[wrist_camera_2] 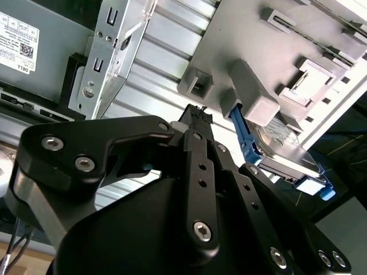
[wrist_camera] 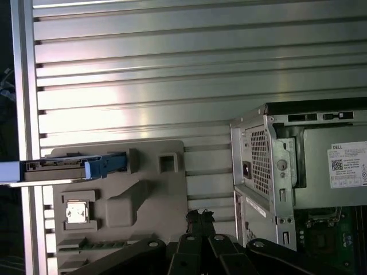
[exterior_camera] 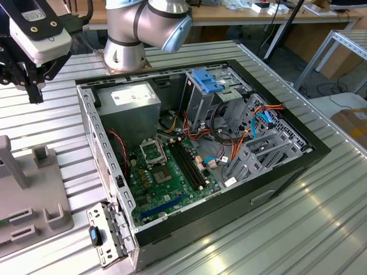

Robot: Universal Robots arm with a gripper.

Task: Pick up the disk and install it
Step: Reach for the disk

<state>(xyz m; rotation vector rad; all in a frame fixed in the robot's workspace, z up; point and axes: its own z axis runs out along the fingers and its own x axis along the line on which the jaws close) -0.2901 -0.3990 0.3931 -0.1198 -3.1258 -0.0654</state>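
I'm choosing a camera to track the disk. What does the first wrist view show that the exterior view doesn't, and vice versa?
First wrist view, not exterior: the disk set in the grey fixture. Exterior, not first wrist: the blue bracket on the drive cage, and the arm's base. Both: the fixture, the power-supply box, the ribbed table.

Open black tower case lies on its side on the ribbed aluminium surface. Inside, a green motherboard covers the case floor. A grey power-supply box with a white label fills the far corner. Beside it stands an upright metal cage, topped by a blue bracket. Orange and red cables tangle toward the exterior view's right. A grey slotted fixture sits apart from the case, at the exterior view's left.
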